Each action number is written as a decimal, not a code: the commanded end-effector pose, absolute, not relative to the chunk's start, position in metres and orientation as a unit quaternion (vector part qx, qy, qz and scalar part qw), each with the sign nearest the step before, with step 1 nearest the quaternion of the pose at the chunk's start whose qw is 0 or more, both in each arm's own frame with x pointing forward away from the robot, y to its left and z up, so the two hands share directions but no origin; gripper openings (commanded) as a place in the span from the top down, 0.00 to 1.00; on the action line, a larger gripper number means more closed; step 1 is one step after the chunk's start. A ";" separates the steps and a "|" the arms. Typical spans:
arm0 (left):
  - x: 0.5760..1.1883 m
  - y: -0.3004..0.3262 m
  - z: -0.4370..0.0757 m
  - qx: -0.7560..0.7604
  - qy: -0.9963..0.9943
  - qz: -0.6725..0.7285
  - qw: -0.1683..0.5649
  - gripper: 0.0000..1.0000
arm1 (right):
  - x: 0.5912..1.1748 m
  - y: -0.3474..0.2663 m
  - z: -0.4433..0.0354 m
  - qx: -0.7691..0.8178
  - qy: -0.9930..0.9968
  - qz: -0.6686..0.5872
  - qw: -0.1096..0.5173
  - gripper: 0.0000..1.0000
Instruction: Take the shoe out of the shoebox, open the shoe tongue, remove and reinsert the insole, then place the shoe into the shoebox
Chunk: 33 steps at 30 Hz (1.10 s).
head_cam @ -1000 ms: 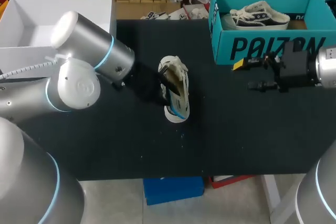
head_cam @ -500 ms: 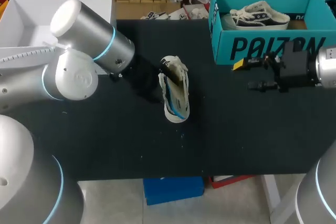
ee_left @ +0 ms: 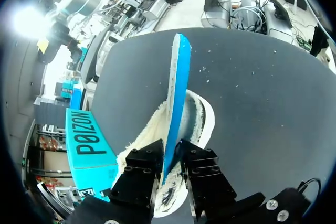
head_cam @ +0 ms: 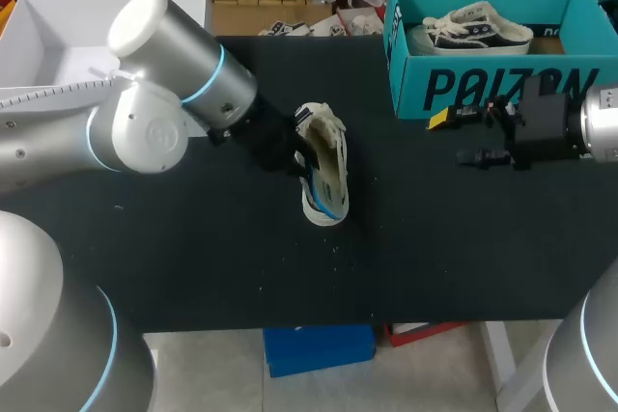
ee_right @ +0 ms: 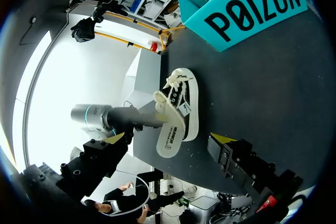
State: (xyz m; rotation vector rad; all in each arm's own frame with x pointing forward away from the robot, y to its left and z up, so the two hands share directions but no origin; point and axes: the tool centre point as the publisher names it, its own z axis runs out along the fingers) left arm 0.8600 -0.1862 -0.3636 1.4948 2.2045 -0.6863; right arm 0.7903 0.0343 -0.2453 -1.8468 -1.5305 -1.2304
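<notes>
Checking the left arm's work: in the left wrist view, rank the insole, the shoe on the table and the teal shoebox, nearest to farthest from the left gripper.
1. The insole, clamped between the fingers of the left gripper.
2. The shoe on the table, just beneath, around the insole's lower end.
3. The teal shoebox, off to one side.

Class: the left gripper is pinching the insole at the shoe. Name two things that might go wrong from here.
1. The left gripper pinches the insole only near one end, so its long free part may flex or twist out of the grip.
2. Nothing holds the shoe: the right gripper is open, apart, by the shoebox, so the shoe might slide or roll.
</notes>
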 end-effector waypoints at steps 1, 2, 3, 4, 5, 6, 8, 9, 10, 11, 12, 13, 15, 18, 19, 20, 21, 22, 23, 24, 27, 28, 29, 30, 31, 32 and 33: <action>0.861 -0.190 -0.368 0.538 0.786 -0.240 0.186 0.89 | 0.791 0.035 -0.245 -0.668 -0.554 -0.444 0.221 0.00; 0.861 -0.191 -0.369 0.539 0.786 -0.240 0.185 0.93 | 0.791 0.035 -0.245 -0.668 -0.554 -0.444 0.221 0.00; 0.860 -0.191 -0.369 0.542 0.784 -0.243 0.182 1.00 | 0.791 0.035 -0.245 -0.668 -0.554 -0.444 0.221 0.00; 0.858 -0.192 -0.369 0.542 0.784 -0.243 0.182 1.00 | 0.791 0.035 -0.245 -0.668 -0.554 -0.444 0.221 0.00; 0.857 -0.193 -0.368 0.544 0.781 -0.245 0.183 1.00 | 0.791 0.035 -0.245 -0.668 -0.554 -0.444 0.221 0.00; 0.855 -0.194 -0.367 0.545 0.780 -0.246 0.183 1.00 | 0.791 0.035 -0.245 -0.668 -0.554 -0.444 0.221 0.00; 0.853 -0.195 -0.365 0.545 0.778 -0.251 0.187 1.00 | 0.791 0.035 -0.245 -0.668 -0.554 -0.444 0.221 0.00; 0.851 -0.195 -0.363 0.545 0.776 -0.256 0.189 1.00 | 0.791 0.035 -0.245 -0.668 -0.554 -0.444 0.221 0.00; 0.849 -0.196 -0.361 0.545 0.774 -0.258 0.192 1.00 | 0.791 0.035 -0.245 -0.668 -0.554 -0.444 0.221 0.00; 0.846 -0.196 -0.359 0.544 0.772 -0.264 0.195 1.00 | 0.791 0.035 -0.245 -0.668 -0.554 -0.444 0.221 0.00; 0.843 -0.197 -0.356 0.541 0.771 -0.273 0.198 1.00 | 0.791 0.035 -0.245 -0.668 -0.554 -0.444 0.221 0.00; 0.840 -0.198 -0.354 0.541 0.769 -0.275 0.200 1.00 | 0.791 0.035 -0.245 -0.668 -0.554 -0.444 0.221 0.00; 0.833 -0.200 -0.351 0.541 0.765 -0.283 0.204 1.00 | 0.791 0.035 -0.245 -0.668 -0.554 -0.444 0.221 0.00; 0.822 -0.203 -0.347 0.538 0.761 -0.297 0.207 1.00 | 0.791 0.035 -0.245 -0.668 -0.554 -0.444 0.221 0.00; 0.818 -0.204 -0.346 0.538 0.760 -0.300 0.207 1.00 | 0.791 0.035 -0.245 -0.668 -0.554 -0.444 0.221 0.00; 0.815 -0.205 -0.345 0.537 0.758 -0.304 0.209 1.00 | 0.791 0.035 -0.245 -0.668 -0.554 -0.444 0.221 0.00; 0.813 -0.206 -0.344 0.537 0.757 -0.306 0.211 1.00 | 0.791 0.035 -0.245 -0.668 -0.554 -0.444 0.221 0.00; 0.810 -0.207 -0.343 0.536 0.756 -0.308 0.214 1.00 | 0.791 0.035 -0.245 -0.668 -0.554 -0.444 0.221 0.00; 0.808 -0.207 -0.341 0.535 0.755 -0.310 0.218 1.00 | 0.791 0.035 -0.245 -0.668 -0.554 -0.444 0.221 0.00; 0.806 -0.207 -0.339 0.534 0.754 -0.312 0.222 1.00 | 0.791 0.035 -0.245 -0.668 -0.554 -0.444 0.221 0.00; 0.802 -0.207 -0.334 0.530 0.751 -0.312 0.239 1.00 | 0.791 0.035 -0.245 -0.668 -0.554 -0.444 0.221 0.00; 0.801 -0.206 -0.333 0.528 0.749 -0.314 0.249 1.00 | 0.791 0.035 -0.245 -0.668 -0.554 -0.444 0.221 0.00; 0.802 -0.206 -0.332 0.524 0.746 -0.320 0.259 1.00 | 0.791 0.035 -0.245 -0.668 -0.554 -0.444 0.221 0.00; 0.803 -0.205 -0.332 0.521 0.745 -0.322 0.266 1.00 | 0.791 0.035 -0.245 -0.668 -0.554 -0.444 0.221 0.00; 0.804 -0.204 -0.333 0.518 0.745 -0.322 0.271 1.00 | 0.791 0.035 -0.245 -0.668 -0.554 -0.444 0.221 0.00; 0.806 -0.203 -0.335 0.515 0.744 -0.323 0.276 1.00 | 0.791 0.035 -0.245 -0.668 -0.554 -0.444 0.221 0.00; 0.807 -0.203 -0.336 0.513 0.743 -0.326 0.281 1.00 | 0.791 0.035 -0.245 -0.668 -0.554 -0.444 0.221 0.00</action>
